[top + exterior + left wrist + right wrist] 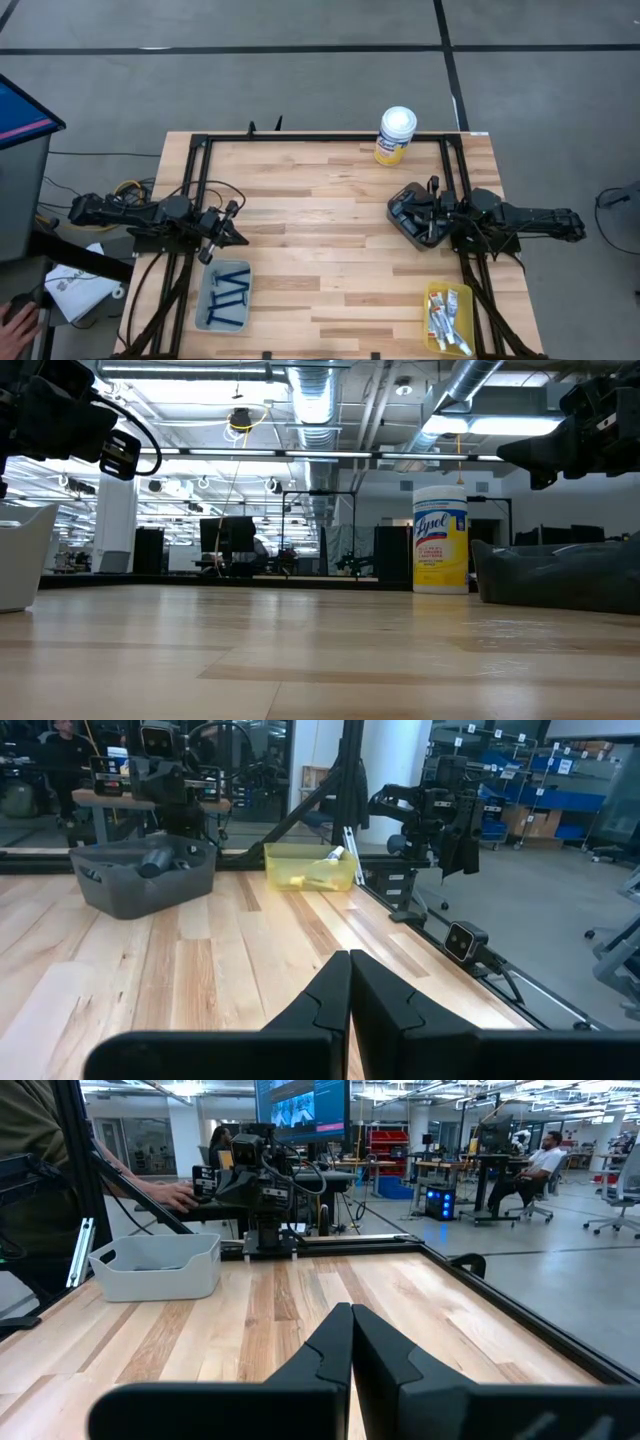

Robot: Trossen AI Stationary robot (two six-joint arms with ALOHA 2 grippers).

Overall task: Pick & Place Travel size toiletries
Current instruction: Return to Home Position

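Left gripper (228,228) hovering clenched by the table's (320,200) left edge, right gripper (428,213) hovering clenched above the dark tray (400,222), razors (230,292) lying in the front-left grey tray (207,285), tubes (448,316) in the front-right yellow tray (428,322).

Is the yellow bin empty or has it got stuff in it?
Not empty. The high view shows several white tubes lying inside the yellow bin, covering much of its floor.

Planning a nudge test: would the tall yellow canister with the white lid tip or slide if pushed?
The tall yellow canister stands upright, taller than wide, so a high push would probably tip it. Its round body would likely roll once down. A low push may slide it.
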